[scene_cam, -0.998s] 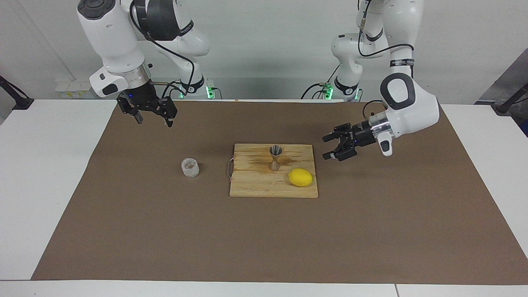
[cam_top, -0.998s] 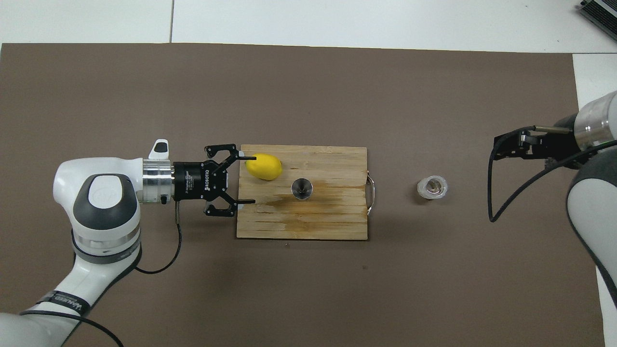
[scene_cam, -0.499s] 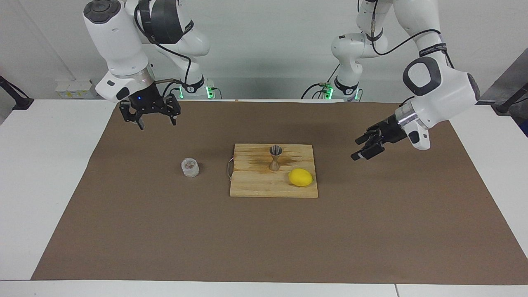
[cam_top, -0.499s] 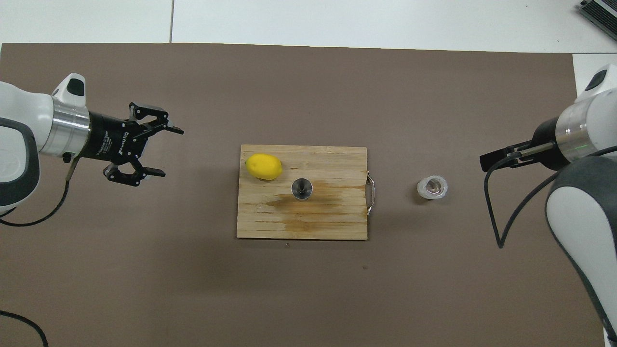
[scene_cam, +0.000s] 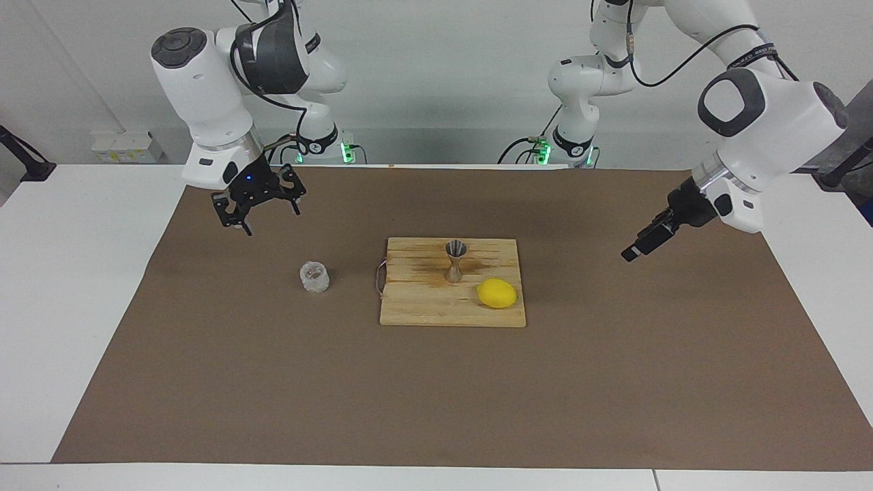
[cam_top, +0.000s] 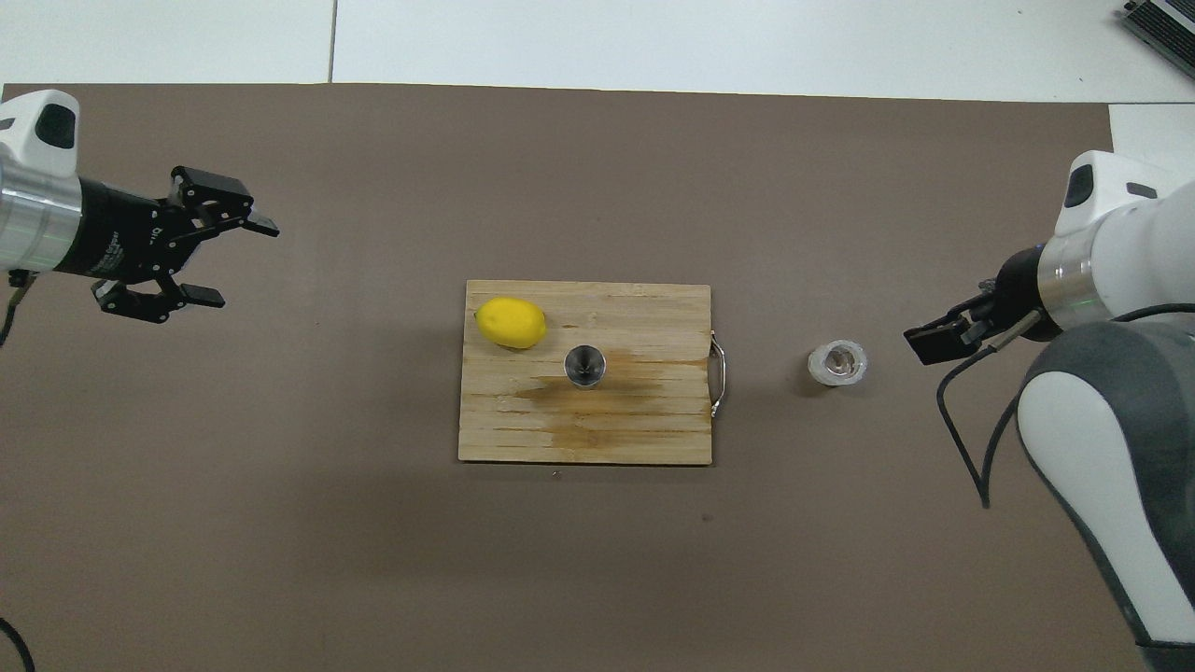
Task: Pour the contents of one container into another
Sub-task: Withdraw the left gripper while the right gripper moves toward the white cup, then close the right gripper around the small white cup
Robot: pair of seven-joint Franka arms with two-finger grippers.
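the right gripper (scene_cam: 260, 213) hangs in the air over the brown mat (scene_cam: 436, 409), toward the right arm's end of the table, its claw spread wide and holding nothing. a second ago it sat higher and closer to its base; it has since dropped and drifted toward the glass cup (scene_cam: 314, 277), though it is still apart from it.

the glass cup stands upright on the mat, unmoved, with something brownish inside, beside the handle end of the wooden board (scene_cam: 423, 310). the metal jigger (scene_cam: 455, 260) stands upright on the board, near its middle, exactly where it was. the lemon (scene_cam: 496, 293) lies on the board just beside the jigger, toward the left arm's end, also unmoved.

the left gripper (scene_cam: 640, 244) hangs over the mat toward the left arm's end of the table. a second ago it hovered right at the board's edge by the lemon; it has pulled well away from the board. seen overhead, its claw (cam_top: 219, 261) is wide and holds nothing.
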